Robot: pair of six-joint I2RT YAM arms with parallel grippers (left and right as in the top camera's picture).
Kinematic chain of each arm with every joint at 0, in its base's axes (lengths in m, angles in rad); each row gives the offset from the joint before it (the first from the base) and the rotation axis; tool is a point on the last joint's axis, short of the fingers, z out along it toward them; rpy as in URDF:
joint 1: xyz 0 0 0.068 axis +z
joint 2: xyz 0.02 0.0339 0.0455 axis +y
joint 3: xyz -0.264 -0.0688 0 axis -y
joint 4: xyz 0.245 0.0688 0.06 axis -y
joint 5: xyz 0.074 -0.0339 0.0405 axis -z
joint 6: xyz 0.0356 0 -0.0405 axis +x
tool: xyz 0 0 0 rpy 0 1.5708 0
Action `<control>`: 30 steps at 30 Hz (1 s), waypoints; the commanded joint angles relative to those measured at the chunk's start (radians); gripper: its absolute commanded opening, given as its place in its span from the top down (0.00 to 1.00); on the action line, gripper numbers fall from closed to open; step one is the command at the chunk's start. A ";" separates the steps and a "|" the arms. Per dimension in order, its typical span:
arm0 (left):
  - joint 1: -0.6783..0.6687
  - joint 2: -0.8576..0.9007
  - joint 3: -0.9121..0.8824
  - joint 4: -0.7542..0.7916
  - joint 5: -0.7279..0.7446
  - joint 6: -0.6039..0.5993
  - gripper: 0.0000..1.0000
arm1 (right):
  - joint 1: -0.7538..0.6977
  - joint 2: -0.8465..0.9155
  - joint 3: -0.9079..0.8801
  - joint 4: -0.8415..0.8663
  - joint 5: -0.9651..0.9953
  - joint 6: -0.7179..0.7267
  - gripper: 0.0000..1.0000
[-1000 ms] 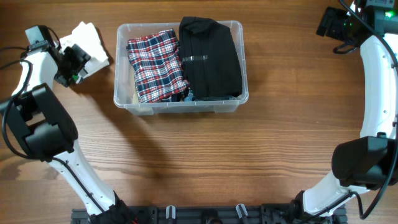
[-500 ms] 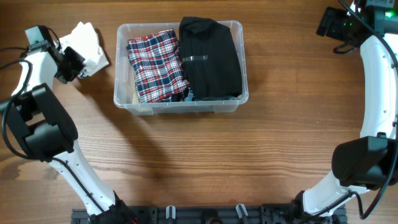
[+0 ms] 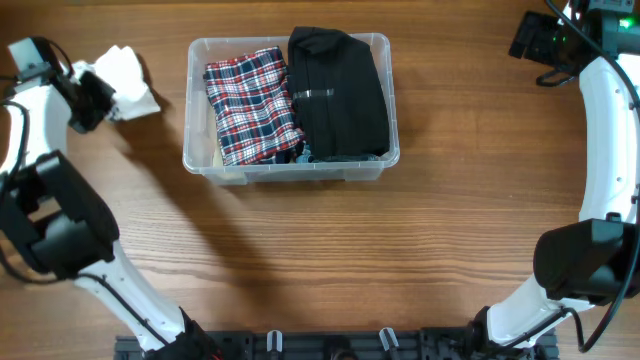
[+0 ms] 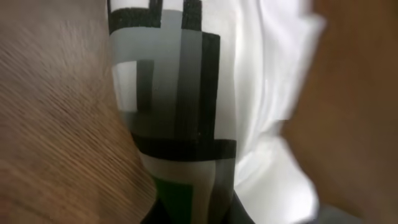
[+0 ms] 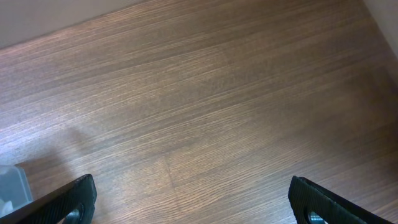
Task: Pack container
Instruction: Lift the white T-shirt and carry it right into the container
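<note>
White cloth, probably a folded garment, sits clamped in my left jaws; I should lift it clear over the container rim. Right jaws stand open.

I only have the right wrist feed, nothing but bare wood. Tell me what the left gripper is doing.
Observer: The left gripper is shut on a white garment, left of the container.
Operator: Report what is in the container.
Observer: A plaid garment on its left side and a black garment on its right.
Operator: Check the grip from the left wrist.
Observer: That view is blurred, but white fabric bunches right against one of its fingers.
</note>
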 commanded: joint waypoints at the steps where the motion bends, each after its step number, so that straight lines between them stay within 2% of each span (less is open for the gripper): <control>1: -0.032 -0.161 0.000 0.002 0.042 0.002 0.96 | 0.002 0.008 -0.001 0.002 0.018 -0.004 0.00; 8: -0.147 -0.333 0.000 0.000 0.079 0.002 0.96 | 0.002 0.008 -0.001 0.002 0.018 -0.004 0.00; 15: -0.343 -0.475 0.000 -0.001 0.085 0.041 0.96 | 0.002 0.008 -0.001 0.002 0.018 -0.004 0.00; 18: -0.424 -0.478 0.000 -0.017 0.084 0.159 0.96 | 0.002 0.008 -0.001 0.002 0.018 -0.004 0.00; 26: -0.542 -0.371 -0.008 -0.228 0.086 0.167 0.96 | 0.002 0.008 -0.001 0.002 0.018 -0.004 0.00; 30: -0.581 -0.301 -0.049 -0.238 0.146 0.189 0.96 | 0.002 0.008 -0.001 0.002 0.018 -0.004 0.00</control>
